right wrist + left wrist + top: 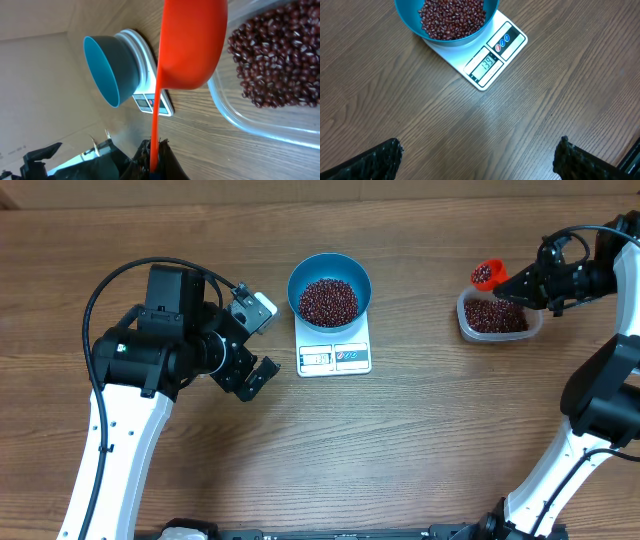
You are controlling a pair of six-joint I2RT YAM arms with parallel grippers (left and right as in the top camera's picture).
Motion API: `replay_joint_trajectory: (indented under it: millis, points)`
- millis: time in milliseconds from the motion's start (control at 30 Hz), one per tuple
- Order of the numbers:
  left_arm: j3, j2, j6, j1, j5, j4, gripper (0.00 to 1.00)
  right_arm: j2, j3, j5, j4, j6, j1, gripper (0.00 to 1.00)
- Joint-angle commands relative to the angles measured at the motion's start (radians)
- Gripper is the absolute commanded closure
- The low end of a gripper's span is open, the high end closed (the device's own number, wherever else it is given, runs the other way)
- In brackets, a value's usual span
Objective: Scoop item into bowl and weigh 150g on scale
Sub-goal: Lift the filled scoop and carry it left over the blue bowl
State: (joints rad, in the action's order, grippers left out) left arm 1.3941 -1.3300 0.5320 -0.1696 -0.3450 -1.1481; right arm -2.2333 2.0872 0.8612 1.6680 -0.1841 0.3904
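Observation:
The blue bowl [329, 272] stands on the white scale [335, 356] at mid-table, holding a heap of dark red beans [329, 301]. From the left wrist, the bowl [410, 22], beans [452, 15] and scale [492, 62] lie ahead, and the display seems to read 139. My left gripper [260, 340] [479, 145] hovers open and empty left of the scale. My right gripper [525, 285] [156, 160] is shut on the handle of an orange scoop [487, 274] [192, 45]. The scoop carries beans at the left rim of the clear tub [497, 330].
The clear tub [240, 120] at far right holds more beans [280, 65]. In the right wrist view the bowl [107, 65] and scale [145, 95] sit beyond the scoop. Bare wooden tabletop surrounds the scale.

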Motion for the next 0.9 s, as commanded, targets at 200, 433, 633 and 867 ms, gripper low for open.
replay_joint_trajectory:
  millis: [200,433,633,867]
  points:
    - [0.016,-0.007,0.023,-0.001,-0.014,0.0,0.0,0.045,0.007,0.061,-0.021,-0.015,-0.056,0.96]
    - [0.016,-0.007,0.023,-0.001,-0.014,0.0,0.0,0.046,0.008,0.061,-0.02,-0.015,-0.149,0.96]
    - [0.016,-0.007,0.023,-0.001,-0.014,0.0,0.0,0.046,0.01,0.06,-0.009,-0.015,-0.237,0.96]
    - [0.016,-0.007,0.023,-0.001,-0.014,0.0,0.0,0.05,0.05,0.058,0.026,-0.033,-0.314,0.97]
